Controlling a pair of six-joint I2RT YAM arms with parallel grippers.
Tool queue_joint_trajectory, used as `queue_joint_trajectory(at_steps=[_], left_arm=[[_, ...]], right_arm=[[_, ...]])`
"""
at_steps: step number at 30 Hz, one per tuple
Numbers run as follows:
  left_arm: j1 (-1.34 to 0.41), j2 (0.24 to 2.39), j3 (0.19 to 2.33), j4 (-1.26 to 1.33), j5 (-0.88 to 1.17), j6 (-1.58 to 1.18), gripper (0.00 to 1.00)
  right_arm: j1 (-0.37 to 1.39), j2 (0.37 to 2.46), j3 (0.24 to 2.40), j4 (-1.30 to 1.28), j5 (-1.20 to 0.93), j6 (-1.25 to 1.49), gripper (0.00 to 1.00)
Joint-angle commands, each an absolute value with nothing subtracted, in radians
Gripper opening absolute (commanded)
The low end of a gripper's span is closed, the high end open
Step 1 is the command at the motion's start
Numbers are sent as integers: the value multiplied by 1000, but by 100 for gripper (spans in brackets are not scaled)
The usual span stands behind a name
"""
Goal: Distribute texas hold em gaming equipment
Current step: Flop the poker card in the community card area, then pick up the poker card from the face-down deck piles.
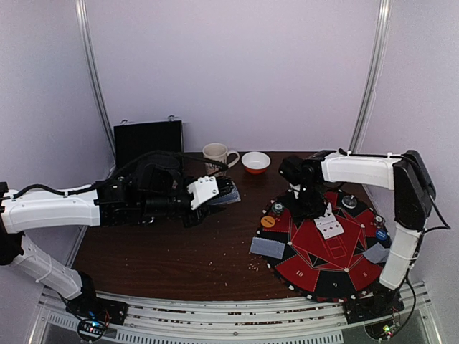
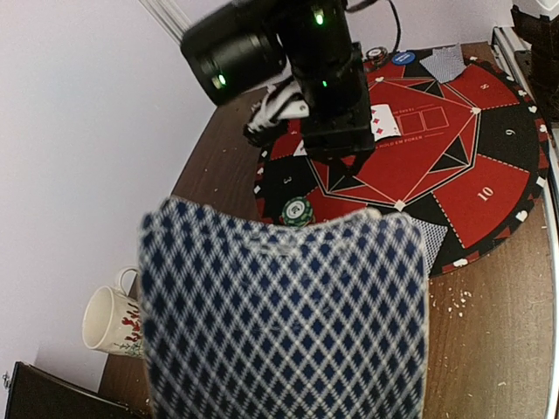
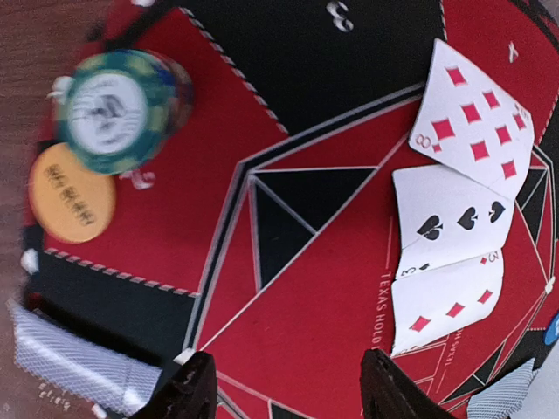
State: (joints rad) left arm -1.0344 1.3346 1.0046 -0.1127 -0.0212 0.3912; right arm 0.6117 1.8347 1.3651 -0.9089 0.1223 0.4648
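Note:
My left gripper (image 1: 224, 193) is shut on a deck of playing cards (image 2: 284, 319); its blue-diamond back fills the left wrist view and hides the fingers. It hovers over the brown table, left of the round red-and-black poker mat (image 1: 326, 269). My right gripper (image 3: 288, 397) is open and empty, low over the mat's red centre. Three face-up cards (image 3: 458, 218) lie just right of it. A green-white chip stack (image 3: 118, 109) and an orange chip (image 3: 72, 192) sit at the mat's left edge. Face-down cards (image 1: 267, 248) lie at the mat's left rim, more (image 1: 374, 252) at its right. A black chip (image 1: 349, 201) and a blue chip (image 1: 381, 233) sit on the right.
A patterned mug (image 1: 217, 155) and an orange-and-white bowl (image 1: 256, 163) stand at the back of the table. A shut black case (image 1: 148, 143) stands at the back left. Crumbs are scattered on the brown table (image 1: 165, 251).

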Motion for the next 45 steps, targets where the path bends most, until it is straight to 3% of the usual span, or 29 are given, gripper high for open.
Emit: queue_joint_trajectory(at_steps=[1,7,11,19,33,41,45], left_arm=[[-1040,1306,1025,-77,9,402,35],[-1041,1300,1016,-69,39,409,37],[-1043,1290,1011,-70,56,410,37],[-1045,1296,1004,-61,46,410,37],[-1046,1301,1015,-73,56,407,35],[-1046,1301,1010,-63,38,406,32],[-1046,1302,1012,-63,28,407,32]], right_arm=[[617,1686,1402,-844,-54,414,65],[639,1410,1276,-371,-505,364,90],[728,1296,1133,-22,-600,412,95],[803,1335,1106,109,-672,433,94],[865,1496,1245,9,-566,363,90],[864,1467,1268,-150,-427,304,79],[863,1442,1274,-200,-396,290,64]])
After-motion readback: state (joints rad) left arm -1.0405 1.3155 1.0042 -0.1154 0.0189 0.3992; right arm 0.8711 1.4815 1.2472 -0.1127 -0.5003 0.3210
